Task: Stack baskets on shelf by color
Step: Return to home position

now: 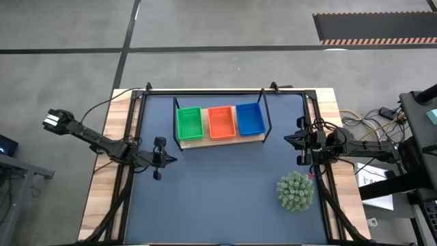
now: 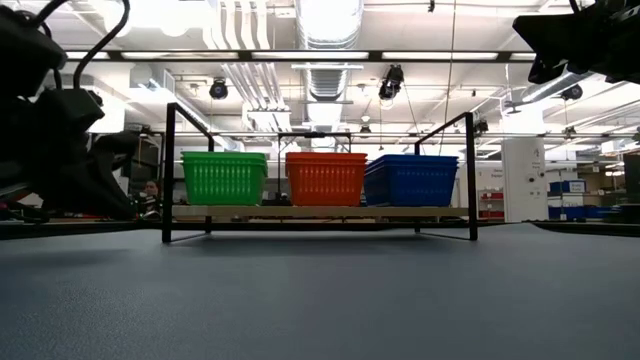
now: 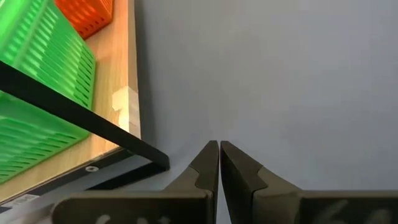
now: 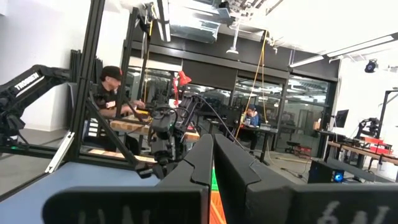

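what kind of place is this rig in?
Likely a robotics lab or workshop: exposed silver ceiling ducts, a dark hazard-striped floor mat, a person working at a wooden bench behind.

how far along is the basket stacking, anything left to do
Looks finished: the green baskets, orange baskets and blue baskets sit in three colour stacks on the shelf. Nothing is in hand: the left gripper, near the shelf's left front corner, and the right gripper, by the table's right edge, are shut and empty. Only parking the arms seems left.
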`<state>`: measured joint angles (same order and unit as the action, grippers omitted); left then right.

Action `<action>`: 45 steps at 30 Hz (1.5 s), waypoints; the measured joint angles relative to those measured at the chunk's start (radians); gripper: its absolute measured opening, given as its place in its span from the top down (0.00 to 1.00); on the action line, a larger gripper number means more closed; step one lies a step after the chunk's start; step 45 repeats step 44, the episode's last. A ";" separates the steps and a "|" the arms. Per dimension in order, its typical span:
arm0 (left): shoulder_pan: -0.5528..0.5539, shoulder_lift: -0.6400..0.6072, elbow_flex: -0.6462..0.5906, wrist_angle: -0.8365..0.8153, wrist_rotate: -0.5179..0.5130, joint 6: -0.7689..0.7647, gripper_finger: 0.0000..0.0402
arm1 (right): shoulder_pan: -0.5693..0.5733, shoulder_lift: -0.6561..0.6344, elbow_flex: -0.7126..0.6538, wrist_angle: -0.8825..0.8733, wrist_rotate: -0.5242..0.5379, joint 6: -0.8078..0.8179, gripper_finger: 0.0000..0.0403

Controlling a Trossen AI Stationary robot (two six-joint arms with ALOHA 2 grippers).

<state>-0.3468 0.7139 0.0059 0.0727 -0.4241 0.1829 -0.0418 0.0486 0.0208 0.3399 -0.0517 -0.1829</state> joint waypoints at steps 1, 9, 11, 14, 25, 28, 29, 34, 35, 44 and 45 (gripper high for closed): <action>0.000 0.007 0.000 0.000 0.000 0.000 1.00 | 0.000 0.000 0.000 0.000 0.000 0.000 0.98; 0.000 0.059 0.000 0.025 0.000 0.000 1.00 | 0.000 0.000 0.000 0.000 0.000 0.000 0.98; 0.000 0.069 0.000 0.026 0.000 0.000 1.00 | 0.000 0.000 0.000 0.000 0.000 0.000 0.98; 0.000 0.078 0.000 0.036 0.000 0.000 1.00 | 0.000 0.000 0.000 0.000 0.000 0.000 0.98; 0.000 0.098 0.000 0.051 0.000 0.000 1.00 | 0.000 0.000 0.000 0.000 0.000 0.000 0.98; 0.000 0.097 0.000 0.051 0.000 0.000 1.00 | 0.000 0.000 0.000 0.000 0.000 0.000 0.98; 0.000 0.096 0.000 0.051 0.000 0.000 1.00 | 0.000 0.000 0.000 0.000 0.000 0.000 0.98; 0.000 0.097 0.000 0.051 0.000 0.000 1.00 | 0.000 0.000 0.000 0.000 0.000 0.000 0.98; 0.000 0.097 0.000 0.051 0.000 0.000 1.00 | 0.000 0.000 0.000 0.000 0.000 0.000 0.98; 0.000 0.097 0.000 0.051 0.000 0.000 1.00 | 0.000 0.000 0.000 0.000 0.000 0.000 0.98; 0.000 0.097 0.000 0.051 0.000 0.000 1.00 | 0.000 0.000 0.000 0.000 0.000 0.000 0.98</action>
